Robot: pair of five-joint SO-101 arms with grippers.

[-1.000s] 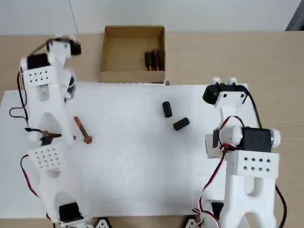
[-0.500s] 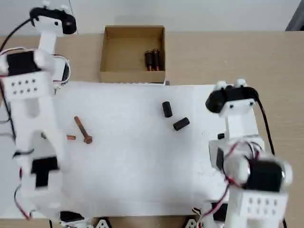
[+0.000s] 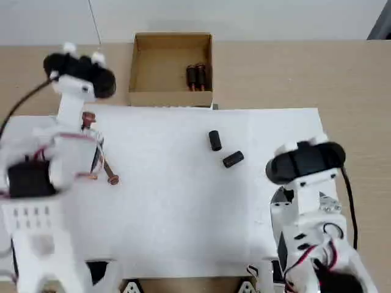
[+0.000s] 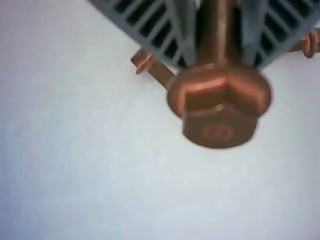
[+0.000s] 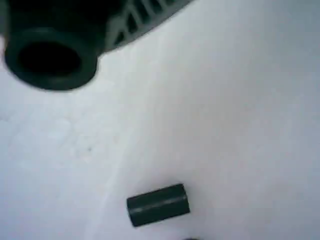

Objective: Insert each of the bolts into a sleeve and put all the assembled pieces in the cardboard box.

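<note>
With bolt (image 4: 218,107) clenched in left gripper (image 4: 215,25) over mat's (image 3: 183,213) left edge and sleeve (image 5: 50,62) grasped in right gripper (image 5: 65,22): meet mid-mat, line shank up with bore, push straight, steer clear of loose sleeves (image 3: 215,140).

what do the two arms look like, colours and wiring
Both are white plastic shells with black servo motors. The left arm has a panel of round holes and red and black cables; the right arm trails red, white and black wires. The fingers are grey and ribbed.
</note>
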